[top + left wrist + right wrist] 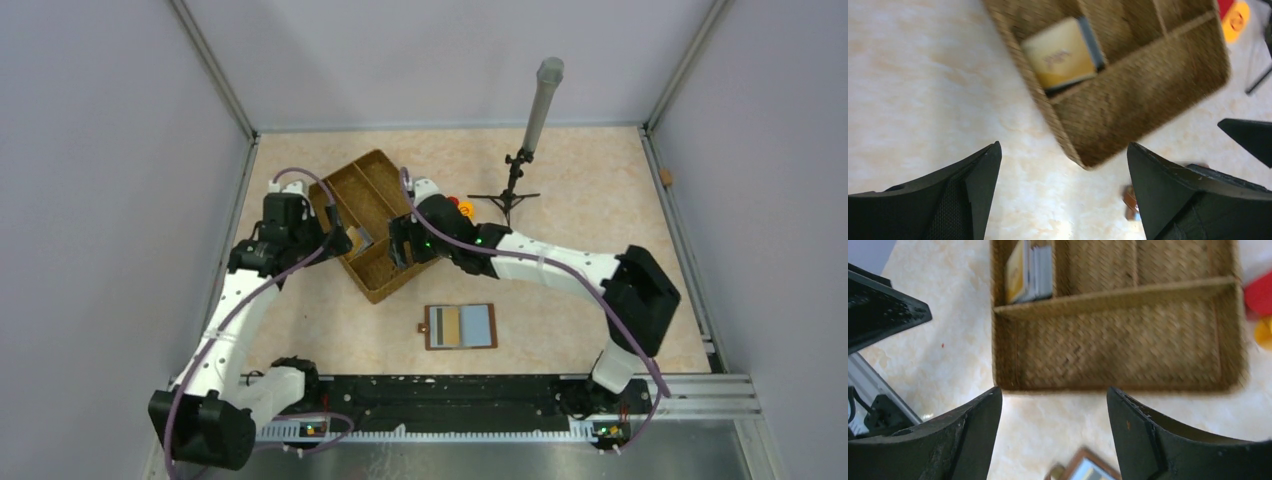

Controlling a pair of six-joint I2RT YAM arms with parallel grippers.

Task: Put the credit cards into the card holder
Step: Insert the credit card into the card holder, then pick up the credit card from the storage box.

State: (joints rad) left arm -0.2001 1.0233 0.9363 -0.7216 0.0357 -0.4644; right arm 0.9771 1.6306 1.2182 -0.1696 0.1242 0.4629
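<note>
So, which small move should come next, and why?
Probably the right gripper should move down to the yellowish-gold card in the divided wicker tray: it and the left gripper are open and empty, and cards lie there, outside the open reddish-brown wallet.

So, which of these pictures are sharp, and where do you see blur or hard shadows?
Top external view: sharp, evenly lit, soft shadows only; the card holder reads clearly. Left wrist view: the wicker tray and the yellow card in it are blurred. Right wrist view: the tray weave is soft too, and the cards in it are streaked.
</note>
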